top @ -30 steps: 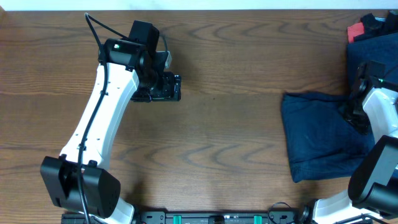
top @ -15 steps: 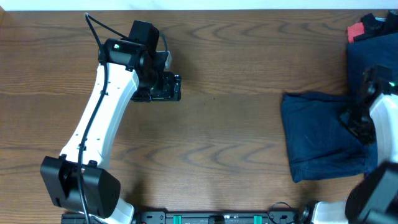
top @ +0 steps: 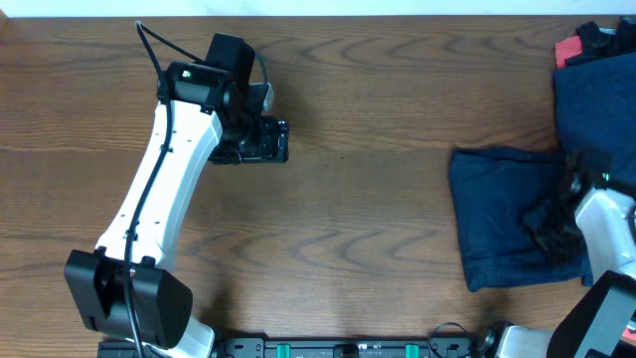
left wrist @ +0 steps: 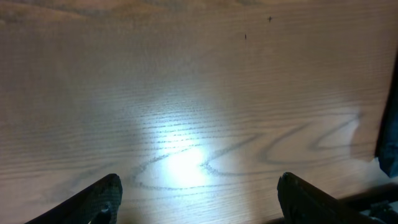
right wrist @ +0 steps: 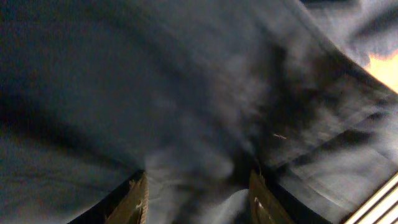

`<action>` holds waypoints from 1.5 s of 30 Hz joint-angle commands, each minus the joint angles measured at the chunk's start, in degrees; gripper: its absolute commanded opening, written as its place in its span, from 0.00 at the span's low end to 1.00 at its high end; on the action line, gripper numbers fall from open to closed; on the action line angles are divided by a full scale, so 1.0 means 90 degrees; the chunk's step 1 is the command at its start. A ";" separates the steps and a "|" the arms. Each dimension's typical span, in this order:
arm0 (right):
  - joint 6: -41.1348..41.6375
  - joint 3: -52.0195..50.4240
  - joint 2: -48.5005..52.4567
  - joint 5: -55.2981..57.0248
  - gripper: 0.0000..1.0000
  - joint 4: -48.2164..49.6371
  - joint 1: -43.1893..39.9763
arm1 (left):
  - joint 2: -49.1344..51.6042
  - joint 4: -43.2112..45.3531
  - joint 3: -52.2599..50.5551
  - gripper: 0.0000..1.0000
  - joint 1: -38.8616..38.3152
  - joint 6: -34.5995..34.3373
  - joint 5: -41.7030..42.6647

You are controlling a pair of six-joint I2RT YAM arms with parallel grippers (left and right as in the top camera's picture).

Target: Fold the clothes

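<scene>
A dark blue garment (top: 497, 219) lies folded at the table's right side. My right gripper (top: 552, 227) is over its right part, where the cloth is bunched up. In the right wrist view the fingers (right wrist: 196, 193) are part open over a gathered fold of the blue garment (right wrist: 124, 74), which fills the frame. My left gripper (top: 283, 139) is open and empty above bare wood at the table's upper left; its two fingertips (left wrist: 199, 199) are far apart over the table. A dark edge of cloth (left wrist: 390, 137) shows at the right of the left wrist view.
A pile of more dark blue clothes (top: 596, 89) lies at the back right corner, with a red item (top: 568, 50) at its top. The brown wooden table (top: 358, 229) spans the view between the arms.
My right gripper has moved toward the front edge of the table, and the blue cloth under it lies as before. The left arm has not moved.
</scene>
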 commanded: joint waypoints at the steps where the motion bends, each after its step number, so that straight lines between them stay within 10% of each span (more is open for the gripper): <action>1: 0.0430 -0.0481 0.0019 0.0177 0.51 0.0189 -0.0568 | -0.0141 -0.0073 -0.0027 0.81 0.0024 0.0182 -0.0044; 17: -0.0580 0.0019 -0.0401 -0.1083 0.47 -0.0194 -0.1406 | -0.0141 0.0041 -0.0027 0.81 0.0024 0.0180 -0.0041; 31: -0.1270 0.0988 -0.2215 -0.1853 0.66 -0.0709 -0.1025 | -0.0141 0.0109 -0.0027 0.82 0.0024 0.0180 -0.0041; 39: -0.1387 0.0687 -0.1785 -0.2460 0.20 0.0102 -0.0690 | -0.0138 0.0121 -0.0027 0.82 0.0024 0.0177 -0.0039; 45: -0.1392 0.0245 -0.0731 -0.3092 0.08 0.1265 -0.0245 | -0.0138 0.0117 -0.0027 0.82 0.0024 0.0177 -0.0039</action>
